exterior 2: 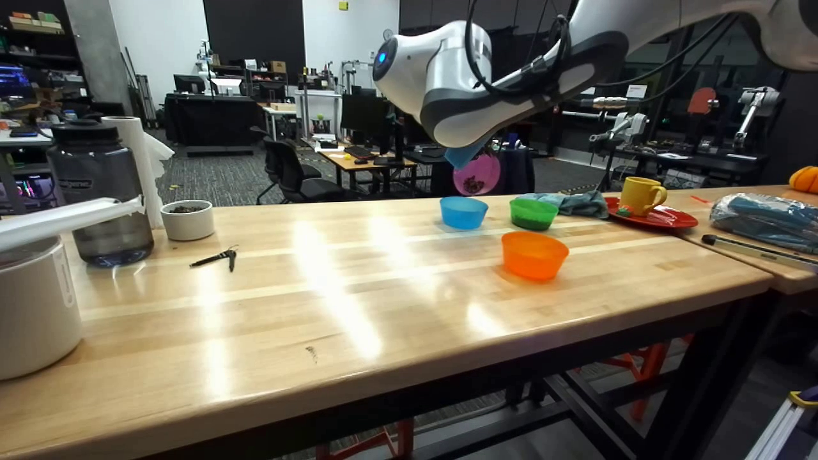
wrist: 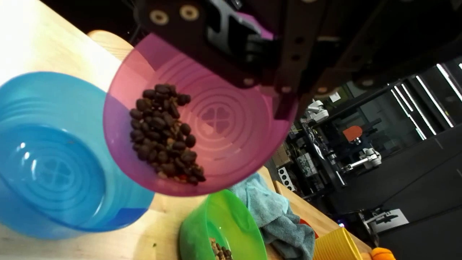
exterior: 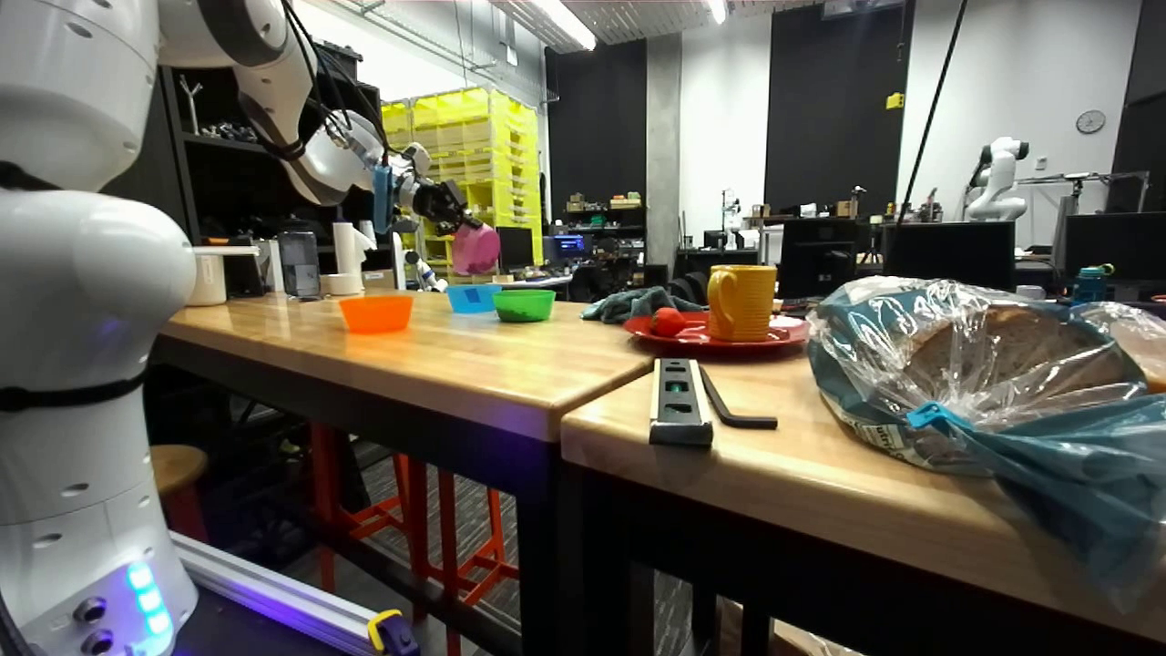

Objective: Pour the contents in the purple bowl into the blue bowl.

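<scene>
My gripper [exterior: 465, 217] clamped the tilted, round purple plastic bowl [wrist: 216, 126], brown beans [wrist: 160, 133] inside. Below sat the round blue plastic bowl [wrist: 74, 155]

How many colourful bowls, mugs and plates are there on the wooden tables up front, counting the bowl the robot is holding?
Colourful bowls: 4 (purple bowl, blue bowl, green bowl, orange bowl)
Mugs: 1 (yellow mug)
Plates: 1 (red plate)
Total: 6

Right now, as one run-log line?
fingers: gripping purple bowl | pose: aloft, tilted | coffee beans: in purple bowl | blue bowl: no beans visible | pour: not yet done
</scene>
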Robot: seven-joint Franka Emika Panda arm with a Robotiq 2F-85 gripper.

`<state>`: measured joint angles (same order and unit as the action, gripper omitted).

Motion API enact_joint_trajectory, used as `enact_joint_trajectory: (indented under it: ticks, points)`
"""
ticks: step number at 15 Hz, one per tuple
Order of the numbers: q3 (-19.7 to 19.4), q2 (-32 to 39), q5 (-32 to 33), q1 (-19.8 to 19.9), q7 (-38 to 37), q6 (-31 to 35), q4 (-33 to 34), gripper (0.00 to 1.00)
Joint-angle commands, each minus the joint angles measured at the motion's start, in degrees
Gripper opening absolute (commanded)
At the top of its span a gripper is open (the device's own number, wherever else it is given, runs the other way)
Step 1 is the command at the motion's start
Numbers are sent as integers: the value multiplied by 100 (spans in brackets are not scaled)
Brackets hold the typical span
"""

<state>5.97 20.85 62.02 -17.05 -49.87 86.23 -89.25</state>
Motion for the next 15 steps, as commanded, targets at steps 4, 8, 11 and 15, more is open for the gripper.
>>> enact_joint_trajectory:
  ticks: [4, 8, 11, 15]
  points:
    - [73, 166, 555, -116, -228, -378, -16, 1]
    - [83, 315, 930, -140, -332, -490, -17, 1]
    - [108, 429, 1158, -151, -393, -580, -25, 1]
    - [151, 551, 1385, -193, -482, -717, -84, 1]
